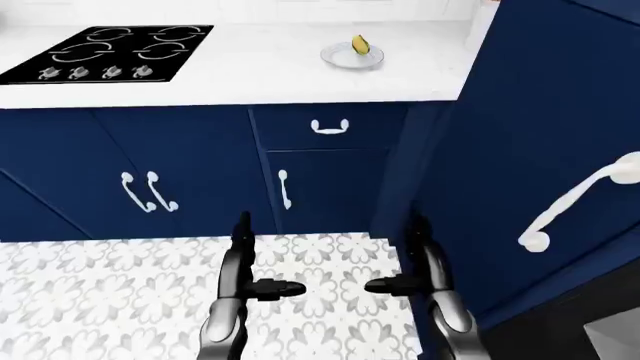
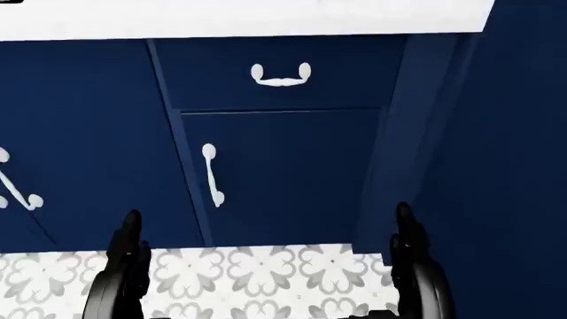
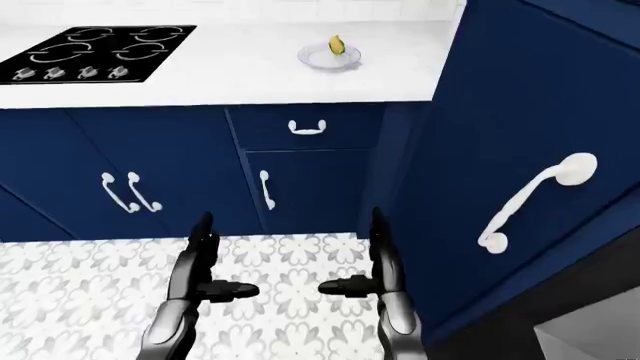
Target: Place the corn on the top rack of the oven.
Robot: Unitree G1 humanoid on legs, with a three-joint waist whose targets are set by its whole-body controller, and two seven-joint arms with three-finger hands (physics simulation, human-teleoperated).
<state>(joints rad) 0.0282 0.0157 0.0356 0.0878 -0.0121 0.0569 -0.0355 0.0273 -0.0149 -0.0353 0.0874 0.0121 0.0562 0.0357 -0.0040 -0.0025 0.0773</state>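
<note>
Corn [image 1: 360,45] lies on plate [image 1: 350,58], right of stove [image 1: 110,52] on worktop [image 1: 250,75]. Left hand [image 1: 243,281] and right hand [image 1: 420,279] hover low, well short of plate, fingers spread, empty. Corn likely light, stiff, prone to roll; grip mid-cob.

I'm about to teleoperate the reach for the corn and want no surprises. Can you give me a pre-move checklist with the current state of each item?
1. Corn located: ok, it sits on the plate on the counter, right of the stove.
2. Left hand free: ok, open and holding nothing.
3. Right hand free: ok, open and holding nothing.
4. Corn within reach: not ok, both hands hang low over the floor, well short of the counter.
5. Path to the corn clear: ok, nothing else stands by the plate.
6. Oven open, top rack ready: cannot tell, no rack shows in any view.
</note>
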